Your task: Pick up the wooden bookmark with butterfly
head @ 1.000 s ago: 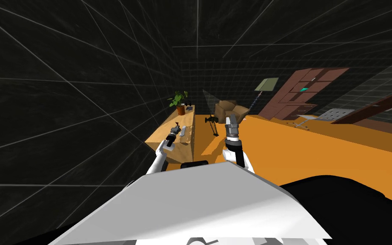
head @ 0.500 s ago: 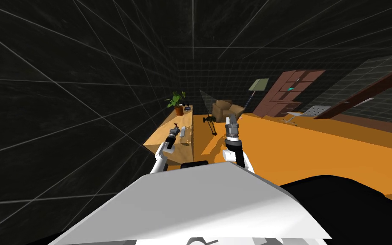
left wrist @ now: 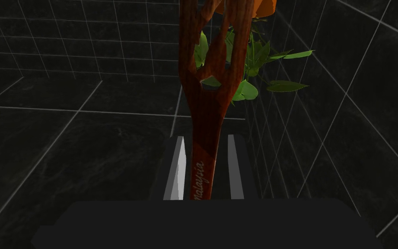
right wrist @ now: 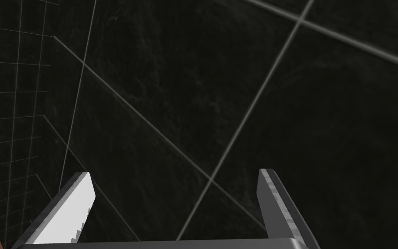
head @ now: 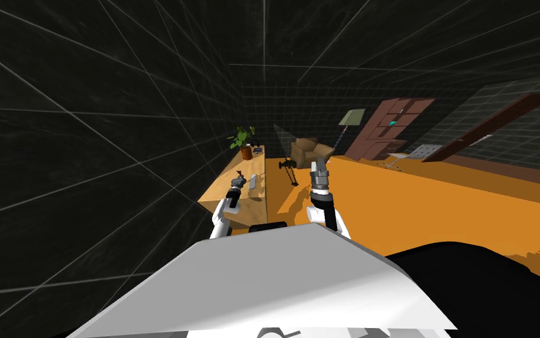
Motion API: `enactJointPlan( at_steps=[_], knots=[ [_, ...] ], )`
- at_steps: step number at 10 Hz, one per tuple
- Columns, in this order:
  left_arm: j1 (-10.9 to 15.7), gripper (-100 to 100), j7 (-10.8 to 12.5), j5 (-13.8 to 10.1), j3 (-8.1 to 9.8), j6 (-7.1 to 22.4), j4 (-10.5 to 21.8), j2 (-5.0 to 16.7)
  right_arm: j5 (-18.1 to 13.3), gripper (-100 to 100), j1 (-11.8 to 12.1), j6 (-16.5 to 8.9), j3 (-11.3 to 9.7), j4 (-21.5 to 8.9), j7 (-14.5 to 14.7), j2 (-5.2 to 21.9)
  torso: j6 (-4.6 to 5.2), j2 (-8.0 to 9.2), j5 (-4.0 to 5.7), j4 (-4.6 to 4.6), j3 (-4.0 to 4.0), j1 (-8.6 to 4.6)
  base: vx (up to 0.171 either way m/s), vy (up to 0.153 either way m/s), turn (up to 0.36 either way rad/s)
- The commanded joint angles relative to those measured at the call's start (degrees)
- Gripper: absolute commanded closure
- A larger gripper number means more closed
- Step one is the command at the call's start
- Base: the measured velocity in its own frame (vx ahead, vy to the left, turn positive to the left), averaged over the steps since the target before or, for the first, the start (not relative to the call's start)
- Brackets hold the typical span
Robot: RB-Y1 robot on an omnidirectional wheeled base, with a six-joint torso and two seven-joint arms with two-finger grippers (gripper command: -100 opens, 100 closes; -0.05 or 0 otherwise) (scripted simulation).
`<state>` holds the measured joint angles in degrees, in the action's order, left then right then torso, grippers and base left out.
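Dark tiled walls back a wood table [head: 212, 196] with a plant [head: 242, 138] at its far end; above the table's near half the left gripper [left wrist: 205, 137] pinches the bookmark [left wrist: 208, 103] by its narrow stem; the right gripper [right wrist: 174, 171] is spread, empty; a quick swing could pivot or slip that thin stem.

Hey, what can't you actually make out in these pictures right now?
- Top of the bookmark, left wrist view: cut off by the picture's edge, so the butterfly is not whole.
- Plant behind it: partly hidden by the bookmark.
- Small grey thing on the table, head view: too small to name.
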<state>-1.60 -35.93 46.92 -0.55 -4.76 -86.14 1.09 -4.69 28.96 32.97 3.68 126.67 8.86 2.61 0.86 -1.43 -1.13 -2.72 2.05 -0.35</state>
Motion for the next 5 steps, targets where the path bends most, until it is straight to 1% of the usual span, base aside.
enactJointPlan(
  at_steps=[1,2,3,4,5],
  knots=[
    [-0.13,100,0.14,0.10,-0.11,0.42,-1.85,0.10,0.00,0,0.00,0.00,0.00,0.00,0.00,0.00,0.00,0.00,0.00,0.00,0.00,0.00,0.000,0.012,0.053],
    [-3.09,100,0.53,2.89,1.03,3.04,-4.23,-2.39,0.00,0,0.00,0.00,0.00,0.00,0.00,0.00,0.04,-0.01,0.03,0.02,0.00,-0.14,-0.002,0.073,-0.198],
    [-3.91,100,0.53,3.30,1.03,3.04,-6.21,-2.39,0.00,0,-0.01,0.00,0.00,0.00,0.00,0.00,0.08,0.01,-0.02,-0.03,0.01,0.02,-0.006,0.100,-0.146],
    [-3.91,100,0.53,3.30,1.03,3.04,-7.33,-2.39,0.00,0,0.00,0.00,0.00,0.00,0.00,0.00,0.00,0.01,-0.02,-0.01,0.00,0.14,-0.002,0.051,0.011],
    [-3.63,100,0.41,3.22,1.17,2.72,-6.18,-2.53,0.00,0,0.00,0.00,0.00,0.00,0.00,0.00,-0.01,-0.01,0.01,0.00,0.00,0.02,0.001,0.015,0.009]
  ],
)
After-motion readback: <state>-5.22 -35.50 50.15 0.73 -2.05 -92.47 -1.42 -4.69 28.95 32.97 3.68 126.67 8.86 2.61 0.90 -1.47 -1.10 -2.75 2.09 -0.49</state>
